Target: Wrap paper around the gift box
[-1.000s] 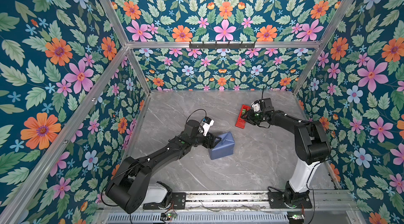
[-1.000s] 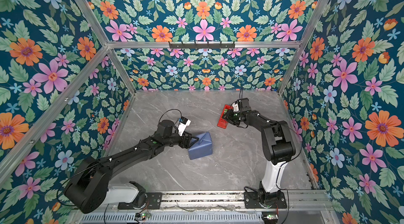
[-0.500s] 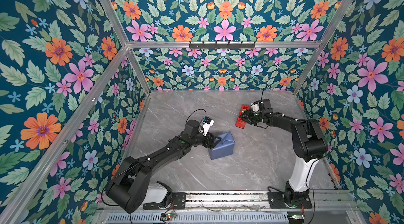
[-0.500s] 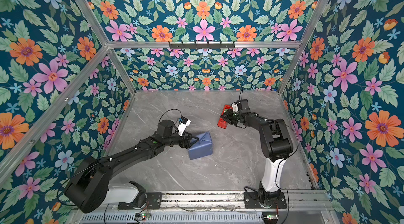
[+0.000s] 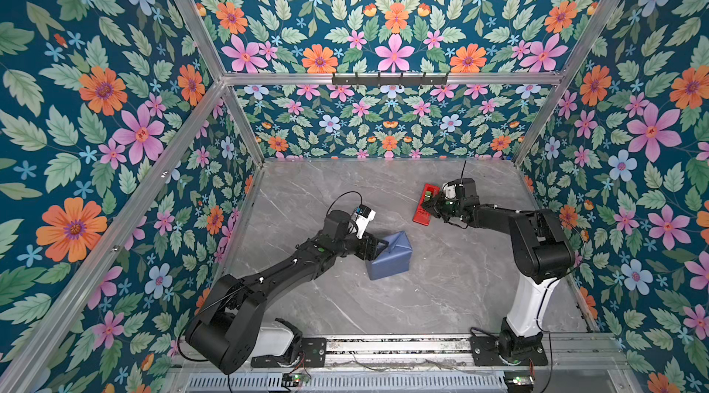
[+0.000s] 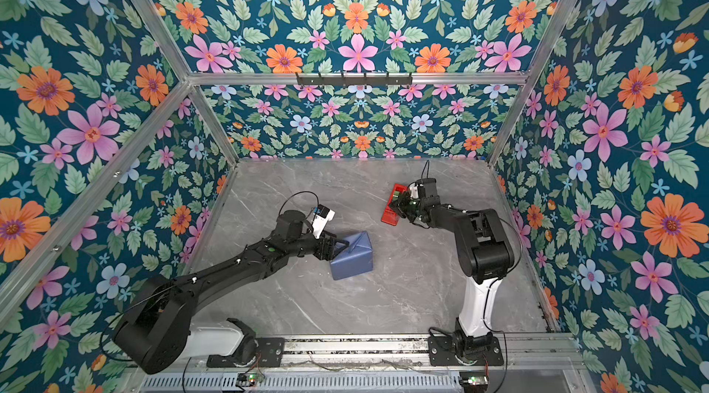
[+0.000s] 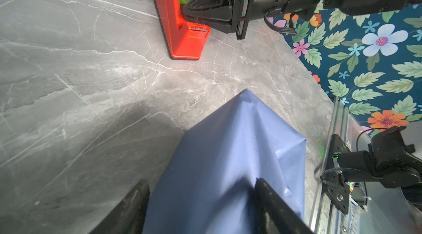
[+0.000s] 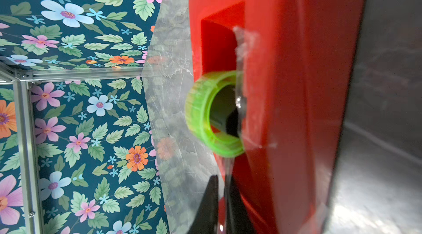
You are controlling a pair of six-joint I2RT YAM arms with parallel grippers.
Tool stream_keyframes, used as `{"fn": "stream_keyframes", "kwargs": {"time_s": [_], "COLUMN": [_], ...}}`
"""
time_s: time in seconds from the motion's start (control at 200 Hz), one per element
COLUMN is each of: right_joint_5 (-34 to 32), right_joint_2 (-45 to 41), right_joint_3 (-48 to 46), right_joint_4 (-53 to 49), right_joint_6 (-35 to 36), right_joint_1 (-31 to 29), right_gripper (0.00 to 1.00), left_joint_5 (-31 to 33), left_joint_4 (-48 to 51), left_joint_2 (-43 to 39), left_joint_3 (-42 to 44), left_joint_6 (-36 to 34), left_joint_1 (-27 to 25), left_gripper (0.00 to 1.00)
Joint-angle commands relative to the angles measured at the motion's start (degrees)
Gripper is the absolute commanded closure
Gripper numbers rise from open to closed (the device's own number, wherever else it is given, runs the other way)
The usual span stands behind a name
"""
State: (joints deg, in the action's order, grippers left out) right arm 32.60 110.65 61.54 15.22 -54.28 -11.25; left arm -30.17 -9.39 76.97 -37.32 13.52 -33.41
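Left gripper (image 5: 379,248) has its jaws spread wide around the near end of the parcel. Its fingers (image 7: 271,201) are against the paper (image 5: 391,261) on either side, so it looks like a wide clamp, though the wrist view is blurry right there.

The gift box is completely covered, with the slate-blue side of the sheet facing out. In both top views the parcel sits on the marble table (image 5: 441,295), in front of and left of the red tape dispenser (image 5: 422,214), near it but not touching.

Its long axis runs away from the left claw, out to the right and slightly back. The pointy folded end aims just past the dispenser's cutter end.

Right gripper (image 7: 185,12) is right up against the dispenser, tips pressed together on the clear tape (image 8: 229,169) coming off the green roll (image 8: 201,111).
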Motion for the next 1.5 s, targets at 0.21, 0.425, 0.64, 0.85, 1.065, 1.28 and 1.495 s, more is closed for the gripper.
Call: {"fn": "stream_keyframes", "kwargs": {"time_s": [0.21, 0.425, 0.64, 0.85, 1.065, 1.28, 1.495], "right_joint_5": [2.72, 4.09, 4.89, 4.83, 4.33, 3.52, 4.23], "right_joint_2": [1.04, 0.31, -0.63, -1.81, -3.88, -4.34, -4.94], "right_joint_3": [-3.34, -4.98, -4.76, -4.97, -6.76, -7.31, -7.75], "right_joint_4": [17.63, 22.61, 23.99, 23.15, 22.26, 20.71, 20.69], "right_joint_6": [-11.68, -15.85, -17.26, -17.40, -16.47, -15.37, -15.20], "right_joint_1": [-0.13, -0.51, -1.04, -1.41, -1.99, -1.94, -2.20], "right_gripper": [1.00, 1.00, 1.00, 1.00, 1.00, 1.00, 1.00], "left_joint_5": [0.64, 0.78, 0.75, 0.87, 0.85, 0.90, 1.00], "left_joint_4": [6.31, 6.41, 6.40, 6.44, 6.43, 6.53, 6.65], "left_joint_2": [0.49, -0.06, -0.17, -0.44, -0.23, -0.39, -0.58], "left_joint_3": [0.41, 0.58, 0.67, 0.67, 0.50, 0.57, 0.58], "left_joint_6": [-1.48, -1.48, -1.50, -1.48, -1.48, -1.49, -1.56], "left_joint_1": [-0.08, -0.08, -0.08, -0.08, -0.08, -0.08, -0.08], "left_gripper": [0.26, 0.26, 0.26, 0.26, 0.26, 0.26, 0.26]}}
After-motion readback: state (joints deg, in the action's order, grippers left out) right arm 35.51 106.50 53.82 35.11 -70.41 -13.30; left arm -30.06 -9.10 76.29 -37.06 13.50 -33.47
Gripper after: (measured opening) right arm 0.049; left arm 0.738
